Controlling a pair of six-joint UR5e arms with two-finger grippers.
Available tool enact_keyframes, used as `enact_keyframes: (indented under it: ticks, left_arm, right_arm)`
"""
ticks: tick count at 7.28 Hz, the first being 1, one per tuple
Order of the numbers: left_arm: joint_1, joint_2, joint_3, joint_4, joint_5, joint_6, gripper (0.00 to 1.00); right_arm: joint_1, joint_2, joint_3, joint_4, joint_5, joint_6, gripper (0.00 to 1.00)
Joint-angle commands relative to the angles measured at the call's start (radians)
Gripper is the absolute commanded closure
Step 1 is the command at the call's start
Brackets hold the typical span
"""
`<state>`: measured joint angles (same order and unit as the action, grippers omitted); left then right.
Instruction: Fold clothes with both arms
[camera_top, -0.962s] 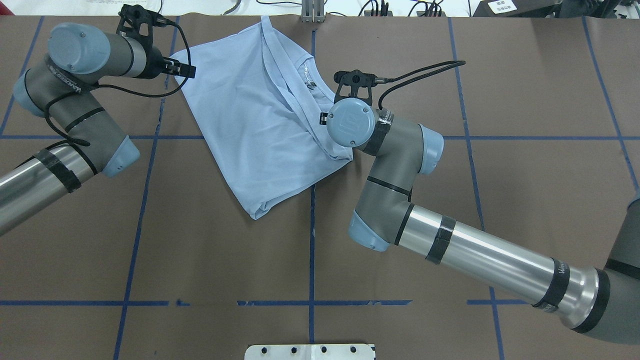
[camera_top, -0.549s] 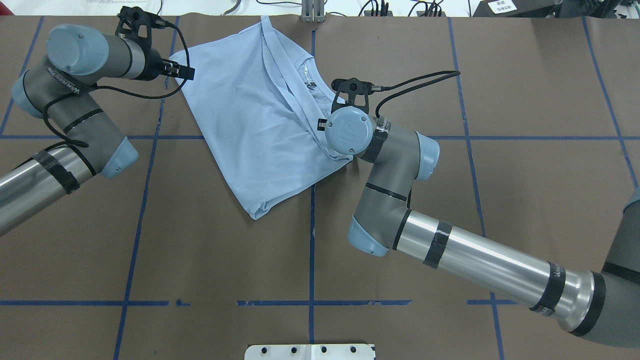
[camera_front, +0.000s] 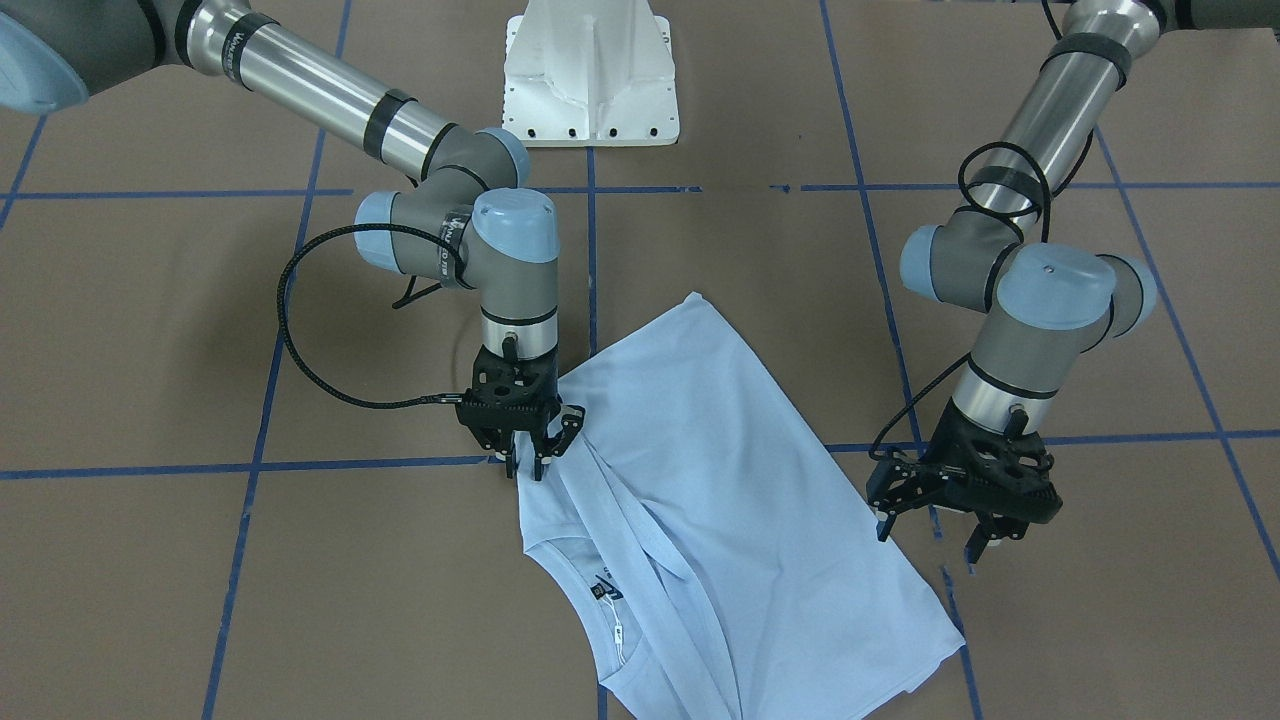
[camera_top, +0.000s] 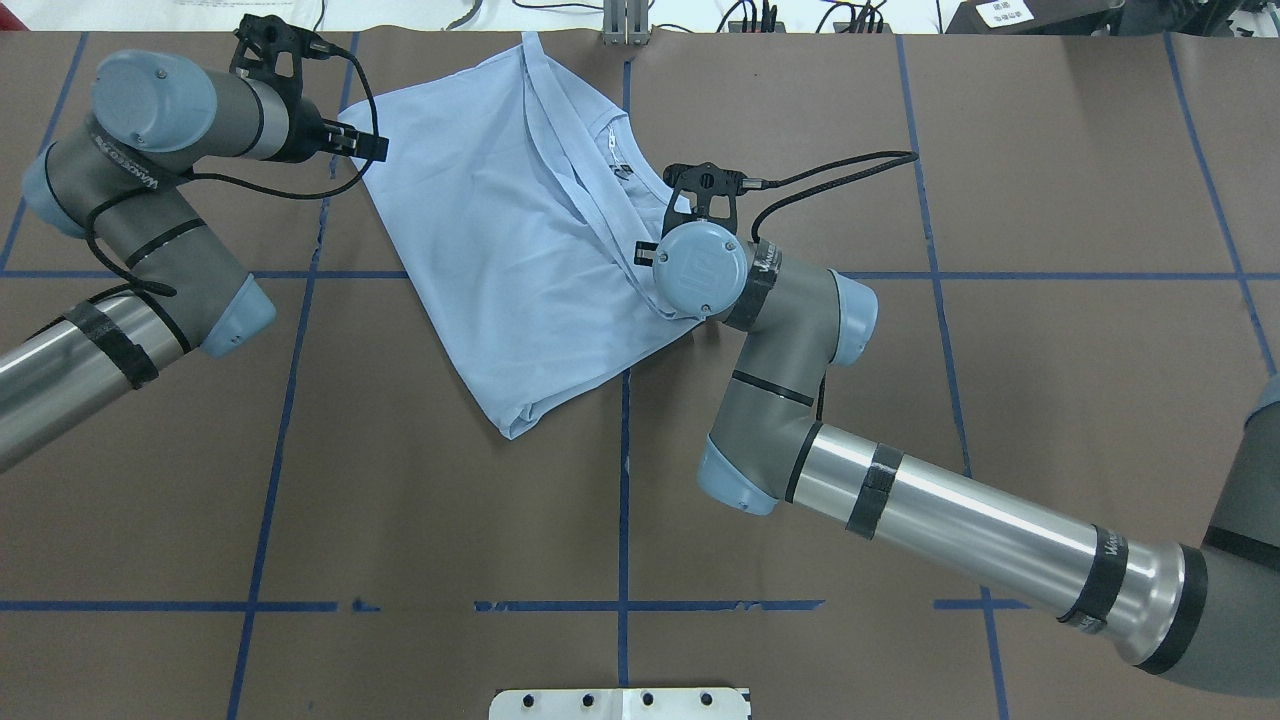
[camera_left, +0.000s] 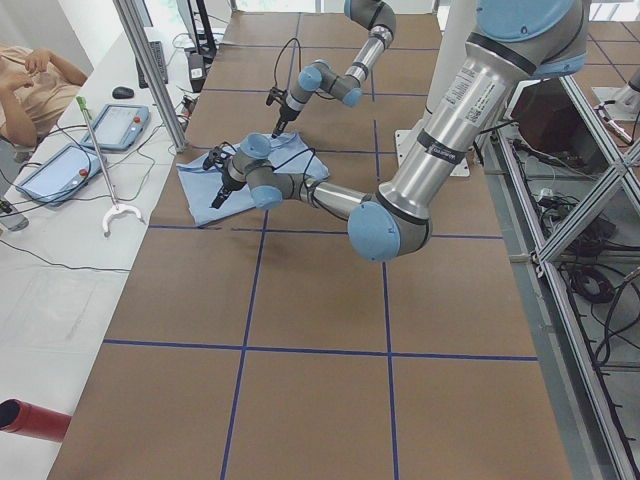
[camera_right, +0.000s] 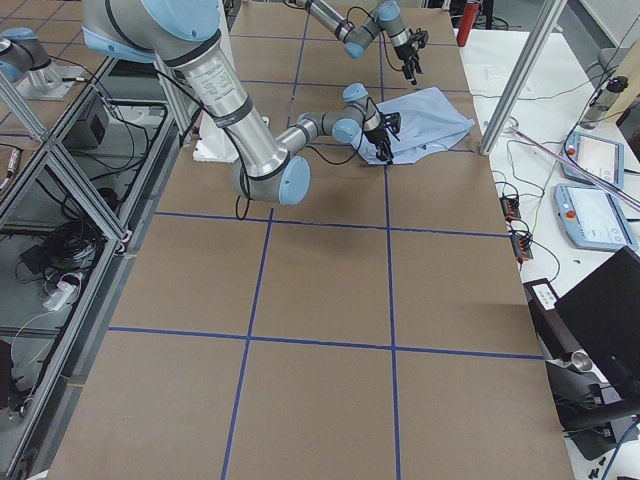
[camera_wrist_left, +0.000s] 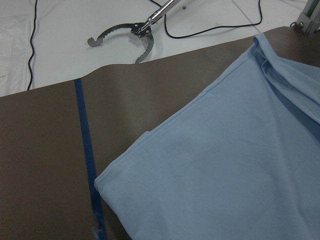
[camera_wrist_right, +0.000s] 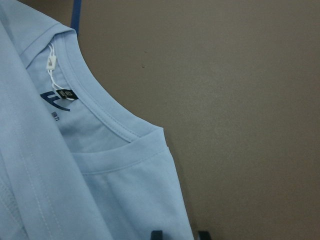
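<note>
Two black fingers (camera_front: 516, 462) of the right gripper (camera_front: 528, 466) stand close together with only a narrow gap, pointing straight down at the edge of the T-shirt (camera_front: 720, 500) beside its shoulder. In the right wrist view the two tips just show at the bottom, and the shirt's outer border runs between them. Whether they actually pinch the cloth I cannot tell. Above them the last link of the right arm (camera_front: 512, 270) stands vertical under a light-blue cap. From there the arm bends back and off to one side of the white pedestal (camera_front: 590, 80).

The left gripper (camera_front: 928, 536) is spread wide and holds nothing. One finger (camera_front: 881, 522) is at the shirt's opposite long edge, the other over bare table (camera_top: 1000, 400). The left wrist view looks down on a folded corner of the shirt, just beside a blue tape line (camera_wrist_left: 85, 150). The left arm (camera_front: 1040, 300) rises behind the gripper, a black cable looped along it.

Between the two grippers the T-shirt lies flat on the brown table, on the side far from the robot. It lies slantwise across the central tape line, with one side folded over along its length. Its round collar (camera_wrist_right: 115, 122) faces the right gripper, and the neck label (camera_wrist_right: 65, 94) shows inside it. Past the table's far edge, a metal grabber tool (camera_wrist_left: 132, 36) lies on a white surface.
</note>
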<state>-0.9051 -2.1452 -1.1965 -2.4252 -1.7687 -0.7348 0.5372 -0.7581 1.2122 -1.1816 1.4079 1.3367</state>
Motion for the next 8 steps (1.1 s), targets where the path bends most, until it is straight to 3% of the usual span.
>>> enact_keyframes:
  ticks: [1,4,5,6,8]
  left_arm:
    - [0.0,0.005,0.0,0.0,0.0,0.0,0.0]
    - [0.002,0.004,0.0,0.0,0.0,-0.002,0.0]
    - [0.0,0.004,0.0,0.0,0.0,-0.002,0.0]
    - [0.0,0.004,-0.006,0.0,0.0,-0.002,0.0]
    - [0.0,0.005,-0.021,0.0,0.0,-0.002,0.0]
  right_arm:
    - [0.0,-0.001,0.0,-0.001,-0.003,-0.002,1.0]
    - [0.001,-0.022,0.077,-0.032,0.008,-0.014,1.0]
    - [-0.012,-0.082,0.178,-0.071,0.005,-0.008,1.0]
    - [-0.078,-0.195,0.348,-0.085,-0.039,0.002,1.0]
    - [-0.236,-0.379,0.582,-0.124,-0.183,0.071,1.0]
